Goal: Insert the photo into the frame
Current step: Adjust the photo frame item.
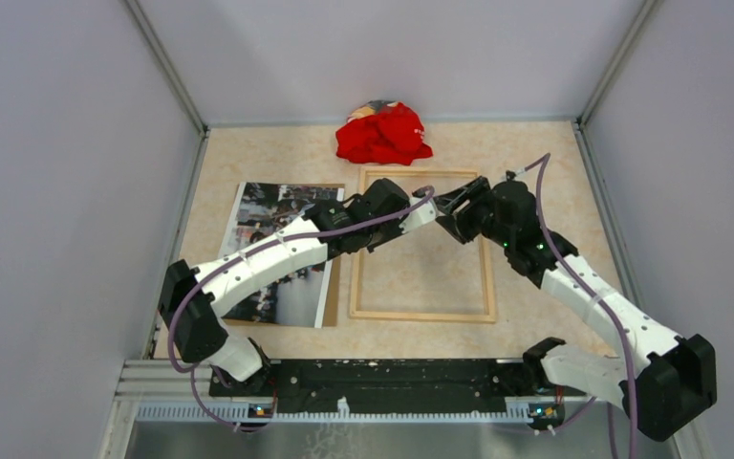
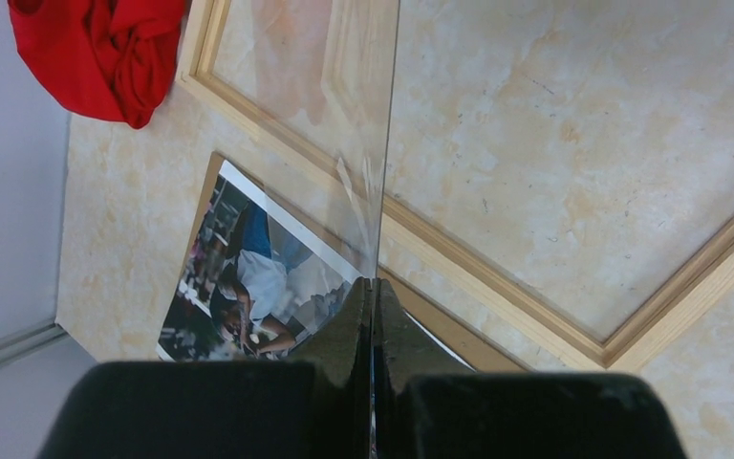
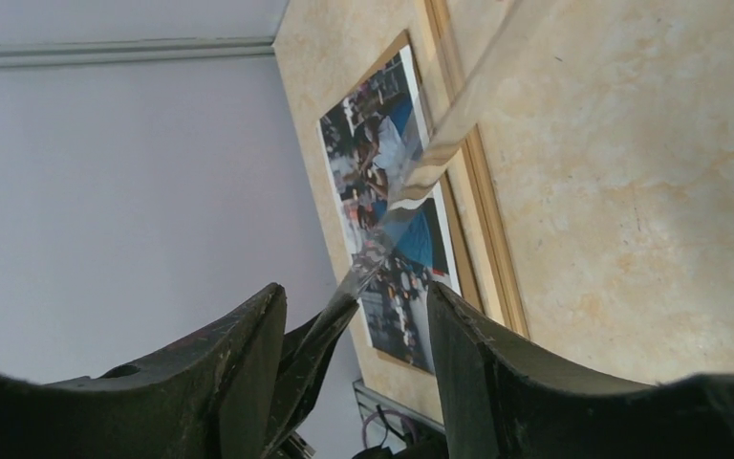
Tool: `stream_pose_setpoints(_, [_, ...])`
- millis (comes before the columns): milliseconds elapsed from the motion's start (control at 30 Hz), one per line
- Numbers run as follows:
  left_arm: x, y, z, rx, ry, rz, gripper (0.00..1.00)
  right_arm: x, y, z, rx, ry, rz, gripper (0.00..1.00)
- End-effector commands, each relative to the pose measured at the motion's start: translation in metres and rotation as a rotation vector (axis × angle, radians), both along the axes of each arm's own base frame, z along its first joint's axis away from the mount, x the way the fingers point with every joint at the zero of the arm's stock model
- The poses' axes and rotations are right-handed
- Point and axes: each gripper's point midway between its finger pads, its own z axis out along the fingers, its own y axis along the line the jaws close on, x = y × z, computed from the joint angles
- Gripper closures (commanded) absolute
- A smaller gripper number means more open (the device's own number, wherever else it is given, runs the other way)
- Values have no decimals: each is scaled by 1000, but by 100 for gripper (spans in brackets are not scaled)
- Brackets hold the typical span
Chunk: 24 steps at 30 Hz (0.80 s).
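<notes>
The photo (image 1: 266,206) lay flat and face up on a brown backing board (image 2: 451,337), just beside the frame (image 1: 422,315) at its nine o'clock, not in it. The frame rested flat on the desk (image 1: 535,153), with bare desk showing through its opening. Over its nine o'clock rail the left gripper (image 2: 373,306) had its jaws pressed together on the edge of a clear pane (image 2: 325,76), held tilted off the desk. The right gripper (image 3: 354,296) met it from three o'clock, jaws spread either side of the same pane, not clamped. Judgement: the pane was being readied to go into the frame. A red cloth (image 1: 382,134) lay apart at twelve o'clock
</notes>
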Motion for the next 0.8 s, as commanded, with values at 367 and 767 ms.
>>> stream_pose_setpoints(367, [-13, -19, 1, -82, 32, -62, 100, 10, -14, -35, -120, 69, -142, 73])
stream_pose_setpoints(767, [-31, -21, -1, -107, 178, -60, 2, -1, -30, -45, -322, 40, -74, 100])
